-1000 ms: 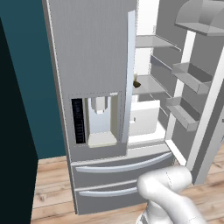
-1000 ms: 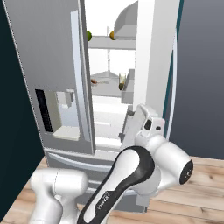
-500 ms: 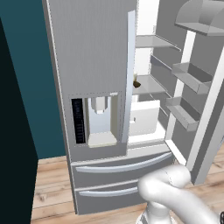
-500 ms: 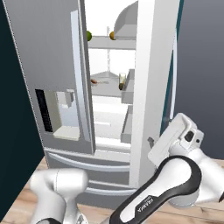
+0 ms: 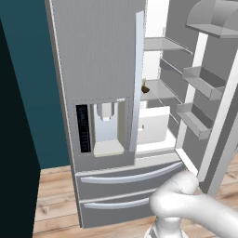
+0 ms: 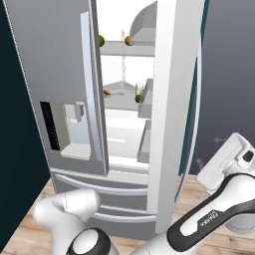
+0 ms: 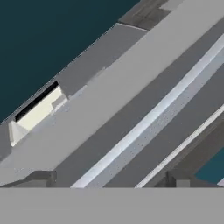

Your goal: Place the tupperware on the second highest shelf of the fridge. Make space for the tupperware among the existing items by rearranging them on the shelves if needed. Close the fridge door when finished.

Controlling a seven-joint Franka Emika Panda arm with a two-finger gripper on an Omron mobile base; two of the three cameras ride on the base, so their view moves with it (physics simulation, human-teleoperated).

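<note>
The fridge (image 5: 97,56) (image 6: 50,50) has its left door shut and its right door (image 6: 174,99) swung open. On the shelf (image 6: 122,98) below the top one lies a small brown item with a thin pale stem. A beige carton (image 6: 139,90) (image 5: 144,87) stands on the same shelf, to the right. An orange ball (image 6: 127,41) rests on the shelf above. My hand (image 6: 228,160) hangs right of the open door, on its outer side. My gripper (image 7: 109,181) is open and empty, facing a grey panel with a long pale strip (image 7: 148,122).
A green ball (image 6: 101,41) sits left of the orange one. Grey bins (image 5: 203,81) (image 5: 193,118) line the inside of the open door. Two drawers (image 5: 125,179) run along the fridge's foot. Dark teal wall stands to the left (image 5: 28,93); the floor is wooden.
My hand has swung to the right, from in front of the fridge opening to beyond the open door's outer side. The gripper stays open. Nothing in the fridge has moved.
</note>
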